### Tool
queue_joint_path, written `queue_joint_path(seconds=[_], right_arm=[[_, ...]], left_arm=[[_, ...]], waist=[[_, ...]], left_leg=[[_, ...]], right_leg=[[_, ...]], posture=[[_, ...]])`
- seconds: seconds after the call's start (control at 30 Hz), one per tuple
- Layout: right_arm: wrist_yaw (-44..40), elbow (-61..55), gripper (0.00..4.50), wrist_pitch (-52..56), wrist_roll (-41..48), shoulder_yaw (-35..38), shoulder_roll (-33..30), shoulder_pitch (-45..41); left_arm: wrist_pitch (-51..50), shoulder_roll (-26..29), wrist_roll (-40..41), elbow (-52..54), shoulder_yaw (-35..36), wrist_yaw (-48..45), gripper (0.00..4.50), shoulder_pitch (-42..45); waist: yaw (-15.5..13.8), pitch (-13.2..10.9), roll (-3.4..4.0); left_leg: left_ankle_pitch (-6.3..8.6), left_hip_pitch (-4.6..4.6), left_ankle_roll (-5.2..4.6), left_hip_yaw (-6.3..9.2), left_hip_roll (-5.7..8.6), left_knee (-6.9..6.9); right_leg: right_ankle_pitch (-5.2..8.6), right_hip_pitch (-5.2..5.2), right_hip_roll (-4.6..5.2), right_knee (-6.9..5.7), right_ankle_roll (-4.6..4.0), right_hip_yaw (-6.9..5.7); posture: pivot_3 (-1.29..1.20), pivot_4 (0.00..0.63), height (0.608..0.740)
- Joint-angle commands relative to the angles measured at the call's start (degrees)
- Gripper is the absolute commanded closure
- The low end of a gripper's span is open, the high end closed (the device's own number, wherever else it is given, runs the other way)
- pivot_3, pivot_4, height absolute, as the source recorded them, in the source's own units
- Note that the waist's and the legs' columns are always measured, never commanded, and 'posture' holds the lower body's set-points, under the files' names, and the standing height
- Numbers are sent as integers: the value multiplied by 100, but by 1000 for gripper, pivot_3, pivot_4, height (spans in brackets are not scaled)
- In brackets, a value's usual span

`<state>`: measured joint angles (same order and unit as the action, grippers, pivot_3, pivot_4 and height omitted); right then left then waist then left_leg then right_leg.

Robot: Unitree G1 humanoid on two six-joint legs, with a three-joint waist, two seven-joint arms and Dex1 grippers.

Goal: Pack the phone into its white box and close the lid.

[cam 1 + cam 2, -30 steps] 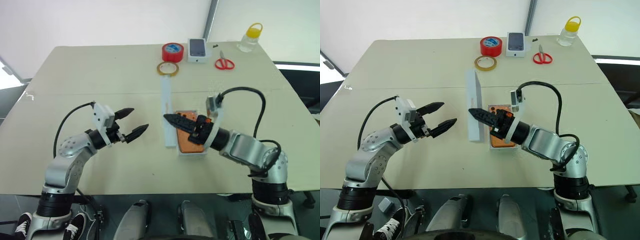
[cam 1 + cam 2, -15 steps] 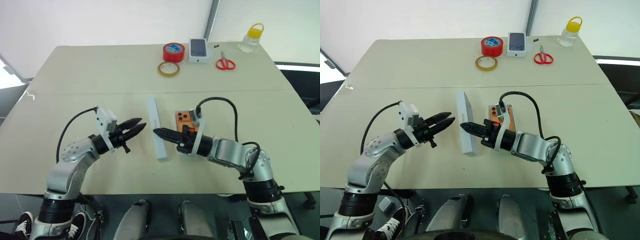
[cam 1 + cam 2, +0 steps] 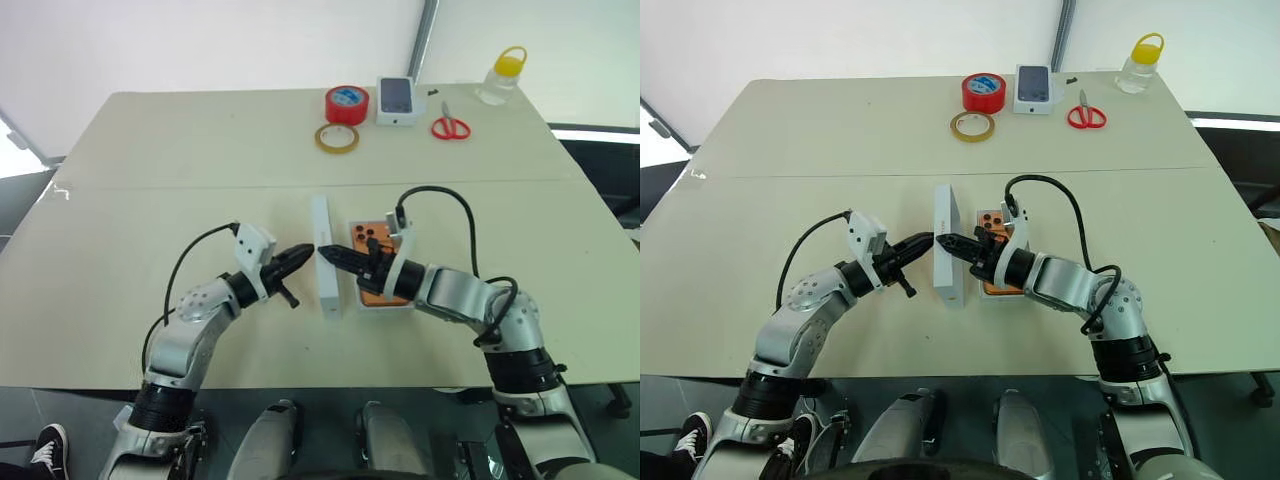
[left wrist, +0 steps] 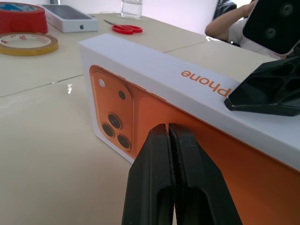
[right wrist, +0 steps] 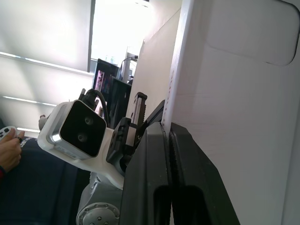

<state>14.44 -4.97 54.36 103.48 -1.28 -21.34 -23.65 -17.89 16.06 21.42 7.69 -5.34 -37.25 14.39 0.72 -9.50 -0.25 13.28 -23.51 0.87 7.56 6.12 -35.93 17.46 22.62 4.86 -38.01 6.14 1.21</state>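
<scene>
1. Left eye view: the lid point(image 3: 325, 258) stands on its long edge at the centre of the frame, on the table point(image 3: 180, 150). The left gripper point(image 3: 304, 256) meets it from the left with its fingers pressed together and nothing between them. The right gripper point(image 3: 329, 257) comes from the right, its fingers closed on the lid's thin side wall. Just right of the lid, the white box point(image 3: 386, 308) lies flat with the phone point(image 3: 367, 238) in it, camera lenses toward the top of the frame.

2. Right eye view: we find the same layout. The box tray holds the phone alone and partly under the right forearm, and the lid is not yet over it.

3. Left wrist view: the closed fingertips point(image 4: 159, 140) touch the lid's orange printed face, mid-frame. The right gripper's black tip rests on the white side wall at the right.

4. Right wrist view: the closed fingers point(image 5: 154, 154) hold the lid's thin side wall; its plain white face fills the right of the frame.

5. Handling, as we judge it: the lid is light, stiff cardboard with smooth faces. Squeezed only between two closed tips, it may slip or topple. We would rather keep the pinch on the side wall, lay it open side down and square it over the tray.

6. The phone is rigid, slick and already seated. We would leave it alone.
</scene>
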Motion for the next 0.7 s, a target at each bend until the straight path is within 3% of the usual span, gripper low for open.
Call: queue_joint_path(seconds=[0.03,0.17,0.23,0.43,0.6,0.7], right_arm=[[-72,-86,3577,-33,-91,315,-138,33],[-344,-321,1476,99,-127,542,-445,129],[-777,-566,474,73,-675,736,-852,133],[-2410,-540,474,-464,-2858,962,-2035,262],[-3305,-449,474,-1359,-4626,715,-2279,379],[-3528,-632,1360,-2033,-5870,261,-2258,624]], left_arm=[[209,-128,-110,-61,-94,0,4419,119],[294,-359,-201,-222,-237,13,4419,184],[382,-528,-282,-445,-339,14,4419,284],[668,-982,-446,-1151,-512,-25,4419,741],[823,-1176,-541,-1457,-545,-55,4419,917],[636,-969,-450,-1162,-356,-70,4419,813]], waist=[[-7,0,-1],[-7,-1,-2],[-10,-2,-1],[-24,-6,-8],[-4,-9,-12],[7,-10,-14]], left_leg=[[0,0,0,0,1,0],[0,-1,0,0,2,2],[0,-1,0,0,2,1],[2,-4,-4,-1,4,-8],[2,-3,-3,-2,0,-9],[2,-3,-3,-2,-4,-6]], right_leg=[[0,0,0,0,0,0],[0,1,1,2,1,-1],[0,0,1,1,1,-2],[1,-8,0,6,3,-14],[0,-6,-6,3,4,-13],[0,-2,-9,2,4,-10]], posture=[[0,150,740],[0,150,740],[0,150,740],[0,150,740],[0,150,740],[0,150,740]])
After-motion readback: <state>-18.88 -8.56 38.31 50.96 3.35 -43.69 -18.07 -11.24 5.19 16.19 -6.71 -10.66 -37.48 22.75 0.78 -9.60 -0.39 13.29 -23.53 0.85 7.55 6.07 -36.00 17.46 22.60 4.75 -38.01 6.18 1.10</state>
